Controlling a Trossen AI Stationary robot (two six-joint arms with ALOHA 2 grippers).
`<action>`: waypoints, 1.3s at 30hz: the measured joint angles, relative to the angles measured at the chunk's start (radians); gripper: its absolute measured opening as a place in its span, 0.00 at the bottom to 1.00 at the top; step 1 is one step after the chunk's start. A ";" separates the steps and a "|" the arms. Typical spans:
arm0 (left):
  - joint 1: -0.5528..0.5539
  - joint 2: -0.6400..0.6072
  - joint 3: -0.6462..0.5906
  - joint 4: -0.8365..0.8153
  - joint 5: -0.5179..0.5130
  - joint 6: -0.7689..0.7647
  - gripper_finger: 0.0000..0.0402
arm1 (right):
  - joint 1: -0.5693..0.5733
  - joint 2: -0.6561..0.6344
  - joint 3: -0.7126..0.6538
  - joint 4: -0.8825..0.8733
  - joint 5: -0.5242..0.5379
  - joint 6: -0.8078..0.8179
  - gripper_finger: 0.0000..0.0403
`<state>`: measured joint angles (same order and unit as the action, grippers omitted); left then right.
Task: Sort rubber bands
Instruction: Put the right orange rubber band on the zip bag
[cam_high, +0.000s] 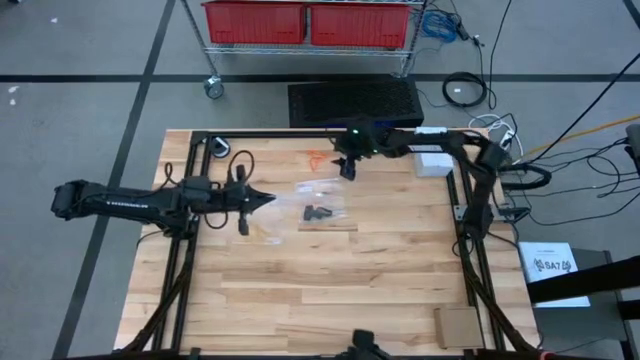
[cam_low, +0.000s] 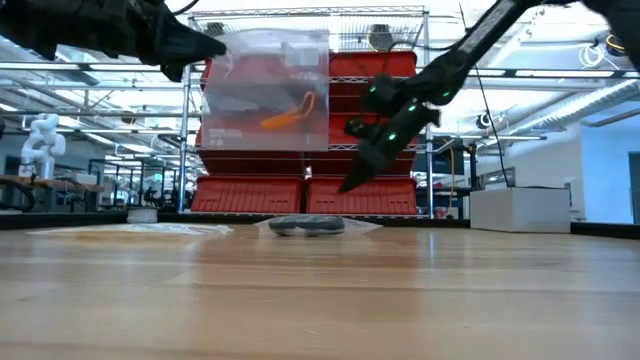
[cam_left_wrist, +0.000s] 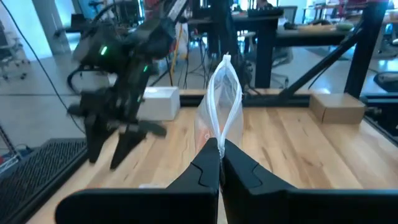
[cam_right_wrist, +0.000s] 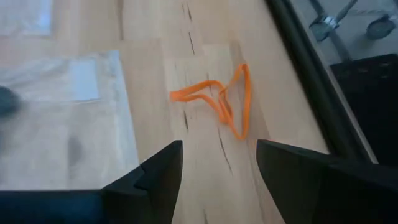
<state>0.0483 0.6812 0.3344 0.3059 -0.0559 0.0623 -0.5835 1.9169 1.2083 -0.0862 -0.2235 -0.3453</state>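
A clear plastic bag (cam_low: 265, 90) with an orange rubber band (cam_low: 290, 110) inside it hangs above the table. My left gripper (cam_left_wrist: 219, 149) is shut on it, reaching in level from the table's left (cam_high: 272, 199). Loose orange rubber bands (cam_right_wrist: 221, 99) lie flat on the wood near the far edge (cam_high: 318, 157). My right gripper (cam_right_wrist: 217, 165) hovers open just above and short of them, slanting down (cam_high: 347, 172). Black rubber bands (cam_high: 318, 213) lie in a second clear bag on the table (cam_low: 305, 225). My left gripper pinches the clear bag's edge at its upper corner (cam_left_wrist: 216, 138) between its two fingers. The fingers come level from the table's left. The bag is lifted clear of the table and hangs upright beyond the fingertips, its walls bulging apart.
A white box (cam_high: 432, 160) stands at the far right of the table and a cardboard box (cam_high: 458, 325) at the near right. Black frame rails (cam_high: 300, 133) run along the table's edges. Another flat clear bag (cam_low: 130, 228) lies toward the left. Red bins (cam_high: 305, 22) sit beyond the far edge.
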 joint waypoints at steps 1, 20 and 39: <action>0.000 -0.007 0.000 -0.004 0.000 0.000 0.01 | 0.000 0.032 0.037 -0.027 -0.001 -0.007 0.49; 0.000 -0.030 0.000 -0.054 -0.001 0.005 0.01 | -0.034 0.278 0.314 -0.226 0.007 -0.081 0.32; 0.000 -0.030 0.000 -0.057 -0.067 -0.003 0.01 | 0.007 0.081 0.314 -0.477 0.154 -0.095 0.00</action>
<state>0.0483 0.6510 0.3344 0.2485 -0.1233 0.0590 -0.5768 1.9976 1.5227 -0.5630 -0.0694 -0.4400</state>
